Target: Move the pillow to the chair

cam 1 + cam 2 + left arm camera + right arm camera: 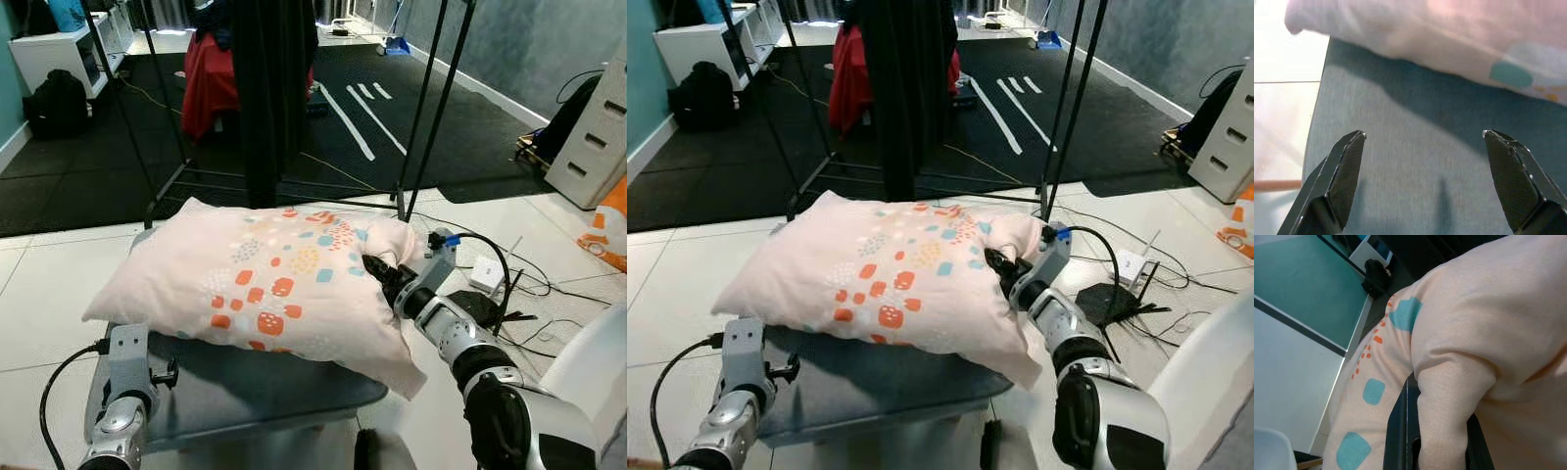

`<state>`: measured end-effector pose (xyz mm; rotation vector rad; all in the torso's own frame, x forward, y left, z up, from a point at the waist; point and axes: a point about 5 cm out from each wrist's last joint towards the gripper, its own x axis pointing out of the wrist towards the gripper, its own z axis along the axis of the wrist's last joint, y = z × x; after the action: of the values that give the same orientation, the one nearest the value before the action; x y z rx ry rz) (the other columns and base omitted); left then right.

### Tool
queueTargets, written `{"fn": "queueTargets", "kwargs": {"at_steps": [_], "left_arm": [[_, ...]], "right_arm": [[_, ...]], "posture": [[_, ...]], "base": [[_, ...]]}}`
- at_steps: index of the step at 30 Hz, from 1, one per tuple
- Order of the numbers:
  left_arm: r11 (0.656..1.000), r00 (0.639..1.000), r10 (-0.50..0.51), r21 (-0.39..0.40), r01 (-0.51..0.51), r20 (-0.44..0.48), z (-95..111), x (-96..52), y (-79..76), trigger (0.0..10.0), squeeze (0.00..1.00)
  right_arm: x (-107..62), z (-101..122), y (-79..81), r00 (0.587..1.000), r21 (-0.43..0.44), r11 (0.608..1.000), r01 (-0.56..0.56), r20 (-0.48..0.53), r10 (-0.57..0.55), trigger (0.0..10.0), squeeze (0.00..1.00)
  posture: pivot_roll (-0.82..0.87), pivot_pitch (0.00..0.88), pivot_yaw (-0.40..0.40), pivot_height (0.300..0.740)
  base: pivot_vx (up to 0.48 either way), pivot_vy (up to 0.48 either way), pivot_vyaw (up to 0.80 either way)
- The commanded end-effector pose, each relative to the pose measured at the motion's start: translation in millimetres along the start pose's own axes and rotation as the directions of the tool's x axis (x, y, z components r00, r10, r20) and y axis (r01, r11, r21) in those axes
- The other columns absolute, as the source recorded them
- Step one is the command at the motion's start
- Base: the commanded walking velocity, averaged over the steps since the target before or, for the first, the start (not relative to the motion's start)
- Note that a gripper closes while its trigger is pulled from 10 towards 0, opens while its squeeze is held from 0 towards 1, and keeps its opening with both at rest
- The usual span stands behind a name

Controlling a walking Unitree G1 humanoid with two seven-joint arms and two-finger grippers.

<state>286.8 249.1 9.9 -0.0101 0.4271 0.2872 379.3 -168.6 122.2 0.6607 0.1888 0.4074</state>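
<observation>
Pillow (pixel 265 279), pale pink with orange and teal squares, lies across the grey-blue chair seat (pixel 245 387) in front of us, its near-right corner hanging over the seat's edge toward the white tile floor (pixel 39 294). We have our right gripper (pixel 377 269) at the pillow's right end, and its black fingers (pixel 1398 431) are pinched on a fold of the pink fabric; the right wrist view shows the cloth bunched between them. Our left gripper (pixel 1422 139) hangs over the near-left part of the seat, just short of the pillow's edge, with its two fingers (pixel 1344 166) spread wide and nothing between them but the seat's grey-blue cloth below. The left arm (pixel 118 392) rises from the lower left beside the seat's corner.

Beyond the chair we see a black stand (pixel 269 98) with thin dark legs on a dark carpet (pixel 88 166), and a red cloth (pixel 211 83) hanging behind it. To the right, black cables (pixel 519 294) and a small white box (pixel 487 274) lie on the tiles, near a white stepped piece of furniture (pixel 593 137)
</observation>
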Motion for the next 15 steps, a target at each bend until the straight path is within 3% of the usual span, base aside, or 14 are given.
{"fn": "queueTargets", "kwargs": {"at_steps": [1,8,15], "left_arm": [[1.000,1.000,-0.009,-0.002,0.009,-0.020,-3.6,-0.6,-2.0,10.0,0.00],[1.000,1.000,-0.017,0.003,0.018,-0.017,-3.9,-0.8,-4.0,10.0,0.00],[1.000,1.000,-0.017,-0.003,0.017,-0.007,-2.8,-0.7,-4.2,10.0,0.00]], "right_arm": [[0.8,5.7,1.0,1.000,-0.028,1.000,-0.002,0.020,0.002,0.0,0.00],[0.9,6.3,1.0,1.000,-0.028,1.000,-0.001,0.024,0.002,0.0,0.00],[0.9,7.0,1.1,1.000,-0.030,1.000,0.000,0.026,0.001,0.0,0.00]], "posture": [[-0.06,0.074,-0.031,0.622],[-0.07,0.075,-0.028,0.650],[-0.07,0.076,-0.030,0.679]], "base": [[-0.480,0.000,0.00],[-0.480,0.000,0.00],[0.000,0.000,0.00]]}}
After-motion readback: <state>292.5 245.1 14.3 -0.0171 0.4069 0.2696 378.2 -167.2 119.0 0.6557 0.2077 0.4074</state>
